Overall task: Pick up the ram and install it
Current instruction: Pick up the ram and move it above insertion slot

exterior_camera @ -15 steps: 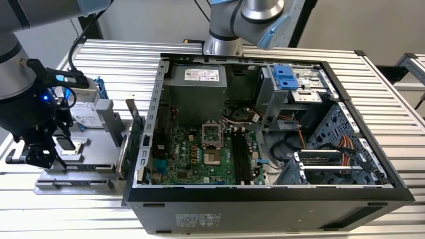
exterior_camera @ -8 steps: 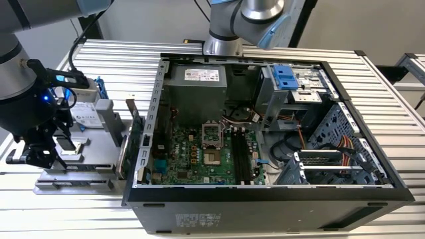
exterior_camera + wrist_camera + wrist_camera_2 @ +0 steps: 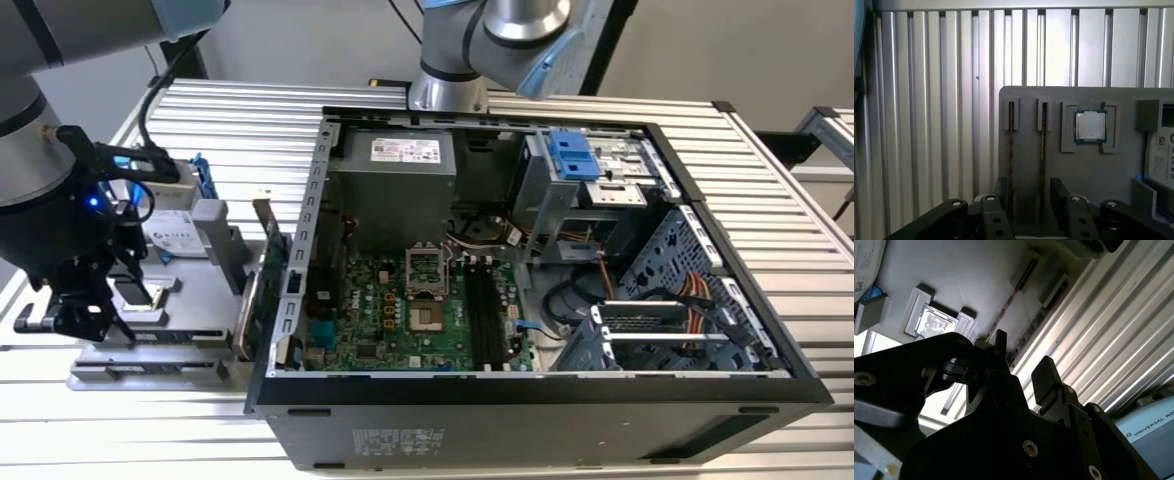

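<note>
Two ram sticks stand on edge in slots of the grey parts tray (image 3: 1029, 100); in the first wrist view one ram stick (image 3: 1010, 150) and the other (image 3: 1043, 150) show as thin dark lines. My gripper (image 3: 1029, 192) is open just above the tray, one finger (image 3: 999, 192) outside the first stick and the other finger (image 3: 1060, 192) outside the second. The second wrist view shows the gripper (image 3: 1021, 360) with a clear gap and a ram edge (image 3: 1004, 310) running away beyond it. In the exterior view the gripper (image 3: 83, 310) hangs over the tray (image 3: 200, 330) at the exterior view's left.
A processor chip (image 3: 1090, 126) lies in a tray pocket beside the sticks. A drive (image 3: 167, 235) and a green expansion card (image 3: 274, 270) stand on the tray. The open computer case (image 3: 534, 395) lies alongside, its motherboard (image 3: 400, 320) and black memory slots (image 3: 478, 310) exposed. Ribbed metal table (image 3: 801, 210) all around.
</note>
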Tool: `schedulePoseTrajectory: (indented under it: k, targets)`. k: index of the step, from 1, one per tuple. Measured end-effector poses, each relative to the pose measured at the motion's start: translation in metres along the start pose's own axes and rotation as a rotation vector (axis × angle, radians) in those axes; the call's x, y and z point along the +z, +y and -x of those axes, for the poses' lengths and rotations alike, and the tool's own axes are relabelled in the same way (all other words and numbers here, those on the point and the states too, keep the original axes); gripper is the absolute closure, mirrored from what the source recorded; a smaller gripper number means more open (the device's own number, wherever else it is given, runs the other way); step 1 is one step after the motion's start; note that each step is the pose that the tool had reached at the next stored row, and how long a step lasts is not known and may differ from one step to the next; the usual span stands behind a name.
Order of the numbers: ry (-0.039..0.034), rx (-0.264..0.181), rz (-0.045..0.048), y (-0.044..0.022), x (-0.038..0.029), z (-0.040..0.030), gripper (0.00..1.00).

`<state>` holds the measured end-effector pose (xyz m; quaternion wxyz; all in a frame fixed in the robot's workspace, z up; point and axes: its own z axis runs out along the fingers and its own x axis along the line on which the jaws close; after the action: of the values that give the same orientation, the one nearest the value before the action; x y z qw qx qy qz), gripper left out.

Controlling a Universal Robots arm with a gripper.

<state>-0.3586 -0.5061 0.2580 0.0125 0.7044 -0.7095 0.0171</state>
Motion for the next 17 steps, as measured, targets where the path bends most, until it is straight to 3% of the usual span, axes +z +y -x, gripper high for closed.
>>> schedulePoseTrajectory:
  k: [17]
  targets:
    - [0.0003, -0.006, -0.0004, 0.0009, 0.0113, -0.003, 0.0]
